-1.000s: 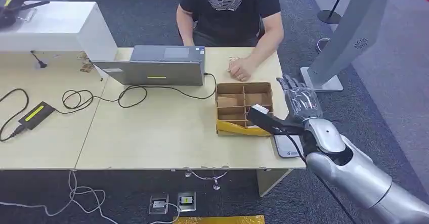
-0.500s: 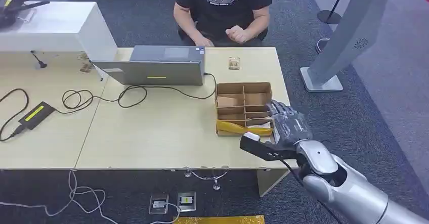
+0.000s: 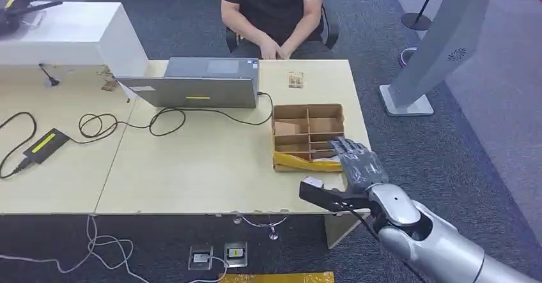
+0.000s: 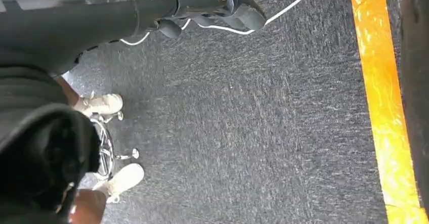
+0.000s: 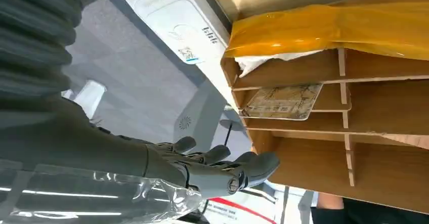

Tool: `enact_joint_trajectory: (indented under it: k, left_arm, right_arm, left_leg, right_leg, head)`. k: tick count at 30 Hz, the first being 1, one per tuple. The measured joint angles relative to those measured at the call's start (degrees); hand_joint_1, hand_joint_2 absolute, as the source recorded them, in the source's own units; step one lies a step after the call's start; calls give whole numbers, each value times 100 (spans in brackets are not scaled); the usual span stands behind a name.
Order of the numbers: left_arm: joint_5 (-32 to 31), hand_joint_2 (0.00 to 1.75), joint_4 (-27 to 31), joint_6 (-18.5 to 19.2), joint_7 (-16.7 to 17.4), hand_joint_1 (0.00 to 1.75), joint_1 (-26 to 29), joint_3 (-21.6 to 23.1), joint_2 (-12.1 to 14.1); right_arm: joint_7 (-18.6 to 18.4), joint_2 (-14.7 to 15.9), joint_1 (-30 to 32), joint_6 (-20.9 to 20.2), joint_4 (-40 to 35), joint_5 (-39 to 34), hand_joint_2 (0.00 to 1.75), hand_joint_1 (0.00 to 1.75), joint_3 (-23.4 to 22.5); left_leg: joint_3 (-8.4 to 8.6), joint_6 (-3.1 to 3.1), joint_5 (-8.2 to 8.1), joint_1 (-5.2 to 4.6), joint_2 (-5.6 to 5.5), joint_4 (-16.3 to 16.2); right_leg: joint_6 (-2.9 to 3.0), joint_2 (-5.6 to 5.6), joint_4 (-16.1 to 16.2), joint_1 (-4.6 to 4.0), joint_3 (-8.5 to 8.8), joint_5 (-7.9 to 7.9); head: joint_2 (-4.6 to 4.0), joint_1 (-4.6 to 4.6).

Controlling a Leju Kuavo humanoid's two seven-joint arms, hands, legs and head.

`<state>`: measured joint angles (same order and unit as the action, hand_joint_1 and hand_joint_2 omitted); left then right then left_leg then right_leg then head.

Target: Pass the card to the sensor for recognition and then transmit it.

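Grey carpet (image 3: 415,136), pale wooden table (image 3: 211,168), divided wooden box (image 3: 308,130), right hand (image 3: 356,163) released, left hand's state unclear.

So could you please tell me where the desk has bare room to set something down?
The widest bare patch lies between the laptop and the desk's front edge, left of the cardboard organizer. It is crowded around the organizer, where the right hand hovers.
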<state>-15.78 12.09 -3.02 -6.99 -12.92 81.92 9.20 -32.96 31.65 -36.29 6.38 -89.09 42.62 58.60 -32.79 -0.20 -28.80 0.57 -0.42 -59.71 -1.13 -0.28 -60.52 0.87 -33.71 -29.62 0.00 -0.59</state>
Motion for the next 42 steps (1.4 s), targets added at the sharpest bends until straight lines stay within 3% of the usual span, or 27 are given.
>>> enact_joint_trajectory:
  k: [15, 42]
  left_arm:
    - [-319, 0, 15, 116, -125, 0, -15, 0, -20]
    - [-728, 0, 15, 358, -240, 0, -180, 0, -83]
  right_arm:
    - [223, -199, -20, 422, 140, 0, 175, 0, -100]
    - [555, -752, -97, 713, 1032, -188, 175, 0, -129]
  left_leg:
    - [-1, 0, 0, 0, 0, 0]
    - [0, 0, 1, 0, -1, 0]
  right_leg:
    - [0, 0, -1, 0, 1, 0]
    - [0, 0, -2, 0, 1, 0]
  head:
    - [0, 0]
    - [2, 0]
